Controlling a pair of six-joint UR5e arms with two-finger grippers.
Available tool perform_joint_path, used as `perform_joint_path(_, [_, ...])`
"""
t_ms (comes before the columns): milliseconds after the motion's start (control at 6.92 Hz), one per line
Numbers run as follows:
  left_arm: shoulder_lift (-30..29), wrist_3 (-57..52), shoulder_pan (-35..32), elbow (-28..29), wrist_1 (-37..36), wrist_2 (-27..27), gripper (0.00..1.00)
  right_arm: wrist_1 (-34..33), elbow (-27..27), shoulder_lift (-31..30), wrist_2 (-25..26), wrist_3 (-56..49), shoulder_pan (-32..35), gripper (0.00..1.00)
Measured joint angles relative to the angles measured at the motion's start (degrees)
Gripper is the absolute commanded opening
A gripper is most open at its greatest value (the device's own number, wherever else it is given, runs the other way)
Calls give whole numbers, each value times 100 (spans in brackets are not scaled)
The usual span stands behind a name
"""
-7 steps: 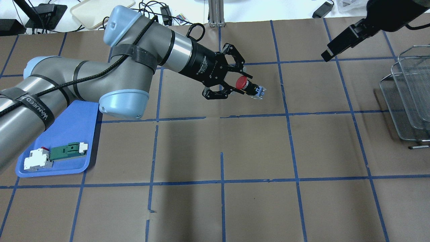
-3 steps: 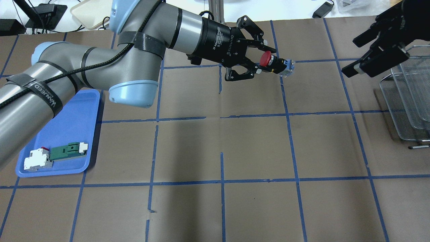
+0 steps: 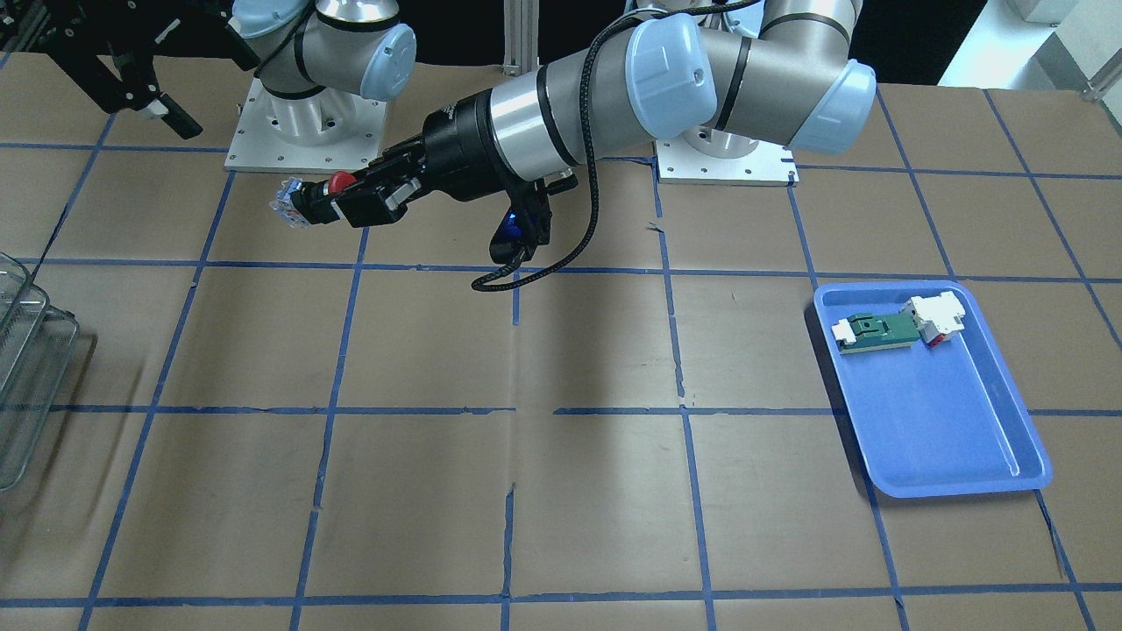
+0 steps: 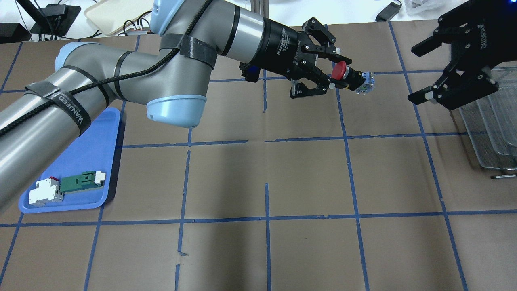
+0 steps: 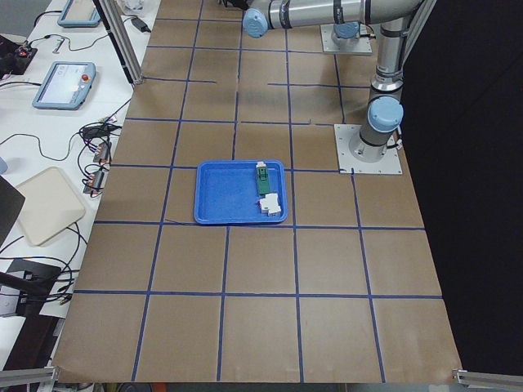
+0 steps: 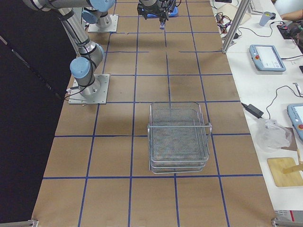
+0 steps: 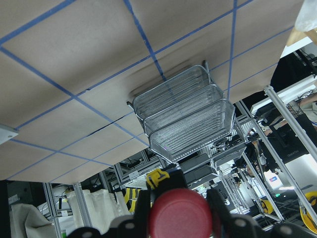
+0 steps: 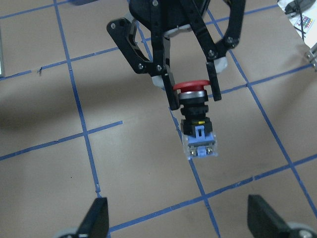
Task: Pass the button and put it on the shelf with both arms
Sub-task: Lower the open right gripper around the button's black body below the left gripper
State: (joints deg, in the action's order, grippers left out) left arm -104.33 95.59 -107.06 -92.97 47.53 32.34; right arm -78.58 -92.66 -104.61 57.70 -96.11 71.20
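Note:
My left gripper (image 4: pixel 336 75) is shut on the button (image 4: pixel 352 79), gripping its red cap and black collar. It holds the button in the air, with the clear base pointing at my right gripper (image 4: pixel 422 71). The right gripper is open and empty, a short gap away from the button. In the right wrist view the button (image 8: pixel 196 125) hangs between the left fingers (image 8: pixel 168 91), ahead of my right gripper's open jaws. The wire-mesh shelf (image 4: pixel 497 121) stands at the table's right edge. It also shows in the left wrist view (image 7: pixel 185 116) and the exterior right view (image 6: pixel 179 137).
A blue tray (image 4: pixel 87 157) at the left holds a green-and-white part (image 4: pixel 80 181) and a white block with red (image 4: pixel 43 191). Brown paper with blue tape lines covers the table. Cables and a cream tray (image 4: pixel 117 14) lie beyond the far edge.
My left arm has swung right and toward the far edge, carrying the button closer to my right gripper. The right gripper has turned so that its open jaws face the button.

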Motion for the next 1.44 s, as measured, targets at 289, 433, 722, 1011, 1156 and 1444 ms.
perform_joint_path(289, [72,144,-67,15,-12,-7,0,-111,-13,129,-120,-489,6,100])
perform_joint_path(433, [145,242,-97,19,-15,-10,0,-124,-29,169,-131,-537,15,100])
perform_joint_path(722, [285,448,-155,20,-16,-11,0,-128,-125,192,-120,-520,82,100])
perform_joint_path(1011, [342,512,-172,22,-20,-14,0,-138,-158,195,-133,-395,164,100])
perform_joint_path(1156, [313,499,-174,20,-18,-17,0,-142,-157,195,-135,-286,203,100])
perform_joint_path(1444, [319,478,-173,14,-14,-15,0,-143,-163,198,-142,-186,224,100])
